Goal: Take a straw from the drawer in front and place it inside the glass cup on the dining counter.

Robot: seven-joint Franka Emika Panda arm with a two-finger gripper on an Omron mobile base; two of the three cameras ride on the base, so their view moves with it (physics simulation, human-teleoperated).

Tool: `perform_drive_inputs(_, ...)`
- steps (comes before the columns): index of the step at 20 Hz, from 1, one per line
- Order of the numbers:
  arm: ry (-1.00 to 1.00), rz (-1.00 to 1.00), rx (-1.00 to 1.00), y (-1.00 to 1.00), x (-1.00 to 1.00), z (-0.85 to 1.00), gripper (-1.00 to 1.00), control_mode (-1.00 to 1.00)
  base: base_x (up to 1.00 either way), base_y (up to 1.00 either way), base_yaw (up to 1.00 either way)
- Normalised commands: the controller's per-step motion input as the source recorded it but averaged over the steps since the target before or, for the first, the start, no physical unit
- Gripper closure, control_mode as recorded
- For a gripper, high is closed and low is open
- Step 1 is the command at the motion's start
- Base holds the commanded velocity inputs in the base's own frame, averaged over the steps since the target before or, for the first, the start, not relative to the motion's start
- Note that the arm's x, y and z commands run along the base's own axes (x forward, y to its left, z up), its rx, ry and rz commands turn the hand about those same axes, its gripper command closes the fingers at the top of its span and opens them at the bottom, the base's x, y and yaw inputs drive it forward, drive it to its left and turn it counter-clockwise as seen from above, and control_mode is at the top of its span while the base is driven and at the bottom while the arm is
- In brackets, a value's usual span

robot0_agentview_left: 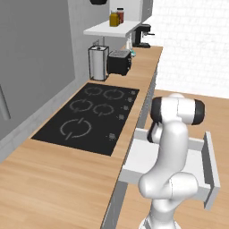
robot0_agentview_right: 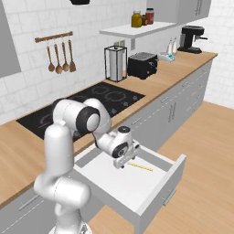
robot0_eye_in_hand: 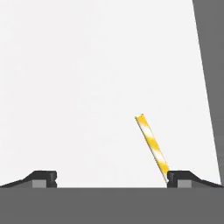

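Step in hand: the reach into the open drawer [robot0_agentview_right: 137,187] for the straw [robot0_agentview_right: 140,167]; nothing is picked up yet.
Jaws: the gripper [robot0_agentview_right: 122,163] stands spread as wide as it goes and holds nothing.
Straw: it lies flat on the white drawer floor, near the drawer's far side wall and back from its front panel. In the hand view the straw [robot0_eye_in_hand: 152,148] runs slantwise, its near end touching or just beside the right fingertip [robot0_eye_in_hand: 180,177], well apart from the left one.
Drawer: pulled out from under the desk [robot0_agentview_right: 151,75] that carries the black cooktop [robot0_agentview_right: 87,105], with the gripper low over its floor.
Alignment: by my judgement the straw sits off centre, toward one fingertip and not between the two.
Next move calls for: shifting the hand sideways until the straw lies midway between the jaws, turning the wrist to cross it squarely, lowering to the floor, then closing gently on so thin a stick.
Remaining: lift, carry and drop into the glass cup.
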Motion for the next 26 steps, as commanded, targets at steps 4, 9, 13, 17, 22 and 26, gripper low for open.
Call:
perform_drive_inputs(4,0.02,0.04,0.0,-0.21,0.24,-0.13,-1.0,-1.0,0.0,0.0,0.0)
perform_drive_inputs(9,0.01,0.05,0.0,-0.19,0.09,-0.21,-1.0,-1.0,0.0,0.0,0.0)
perform_drive_inputs(13,0.0,0.06,0.0,-0.14,0.03,-0.29,-1.0,-1.0,0.0,0.0,0.0)
perform_drive_inputs(17,0.0,0.05,0.0,-0.1,0.07,-0.31,-1.0,-1.0,0.0,0.0,0.0)
perform_drive_inputs(22,0.0,0.05,0.0,-0.06,0.1,-0.31,-1.0,-1.0,0.0,0.0,0.0)
perform_drive_inputs(26,0.0,0.05,0.0,-0.01,0.11,-0.32,-1.0,-1.0,0.0,0.0,0.0)
